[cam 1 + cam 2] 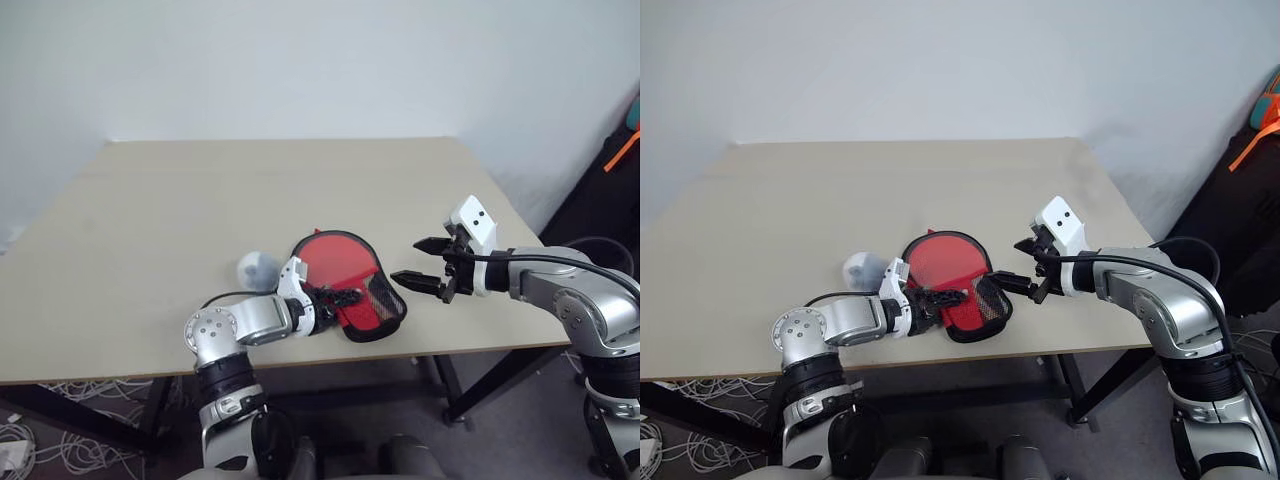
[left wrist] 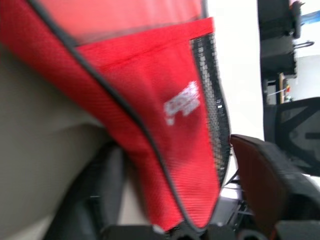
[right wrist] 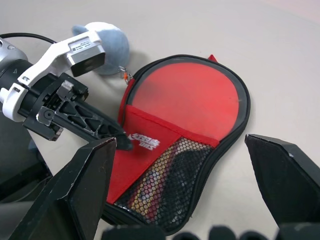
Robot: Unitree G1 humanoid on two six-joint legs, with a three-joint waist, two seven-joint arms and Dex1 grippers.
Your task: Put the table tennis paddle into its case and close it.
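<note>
Two grippers flank the case (image 3: 177,150), which lies flat near the table's (image 1: 150,220) front edge. Paddle looks already inside; zip state unclear, so closing may remain. Left gripper (image 1: 340,297) rests on the case's narrow end, grip undeterminable. Right gripper (image 1: 423,263) spread wide, empty, just beside the case.
</note>
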